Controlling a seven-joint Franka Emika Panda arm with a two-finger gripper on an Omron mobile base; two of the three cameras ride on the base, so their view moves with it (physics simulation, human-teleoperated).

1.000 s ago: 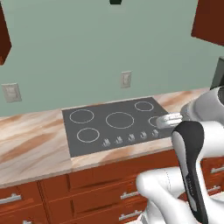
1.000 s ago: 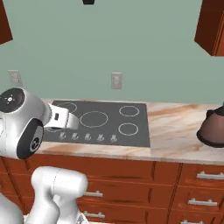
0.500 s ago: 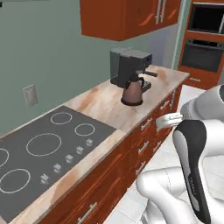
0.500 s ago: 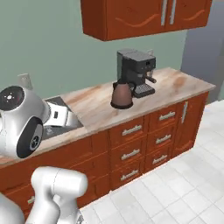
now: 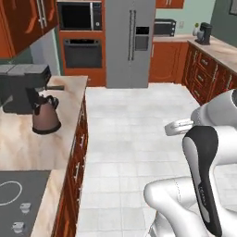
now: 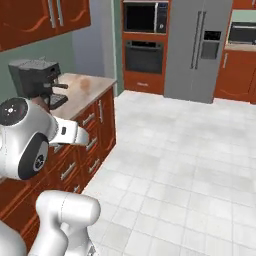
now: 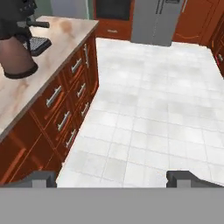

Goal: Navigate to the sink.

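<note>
Sink-bound, the two-finger gripper [image 7: 113, 178] hung spread wide over white tiled floor [image 7: 153, 109]. A rounded brown kettle [image 5: 45, 115] stood left on the marbled counter [image 5: 28, 150].

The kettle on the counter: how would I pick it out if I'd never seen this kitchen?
Start at the marble-patterned counter over the red-brown drawers on the left. On it stands a black coffee machine. The kettle sits just in front of it: a squat, rounded, dark brown pot with a looped handle on top, unlike the boxy black machine or the flat grey cooktop nearby.
</note>
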